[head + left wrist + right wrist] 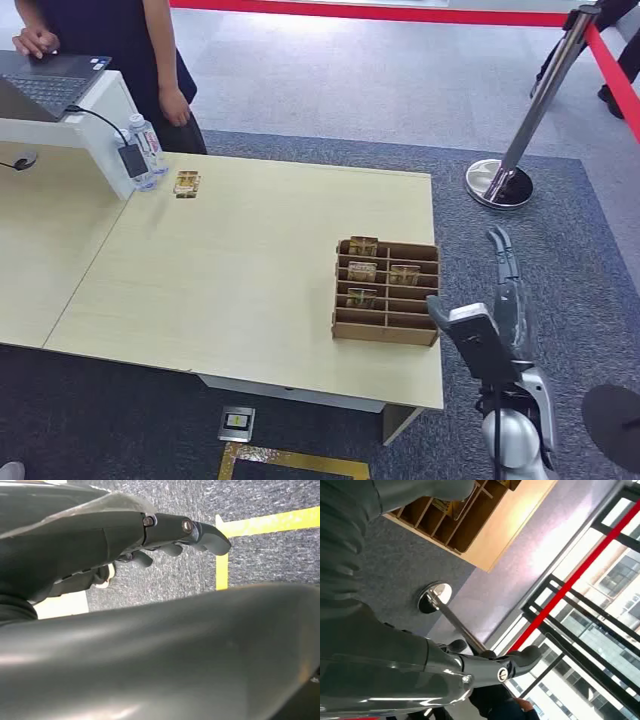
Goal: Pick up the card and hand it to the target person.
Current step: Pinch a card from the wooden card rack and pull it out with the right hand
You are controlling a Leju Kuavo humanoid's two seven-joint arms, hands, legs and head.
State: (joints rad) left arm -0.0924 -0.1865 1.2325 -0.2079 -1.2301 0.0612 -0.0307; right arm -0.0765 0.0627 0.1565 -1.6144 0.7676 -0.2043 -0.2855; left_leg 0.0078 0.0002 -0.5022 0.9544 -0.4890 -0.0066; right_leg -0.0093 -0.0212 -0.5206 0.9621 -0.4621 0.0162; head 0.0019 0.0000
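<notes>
A brown wooden card rack stands near the table's right front corner, with several cards upright in its slots, among them one card in the back row. My right hand is raised just right of the rack, past the table edge, fingers stretched out and close together, holding nothing. In the right wrist view the same hand is open, with the rack beyond it. My left hand hangs over the carpet with straight fingers, nothing in it. A person stands at the far left behind the table.
A small card stand, a water bottle and a laptop on a white counter sit at the far left. A chrome stanchion base with red belt stands right of the table. A floor socket lies near yellow tape.
</notes>
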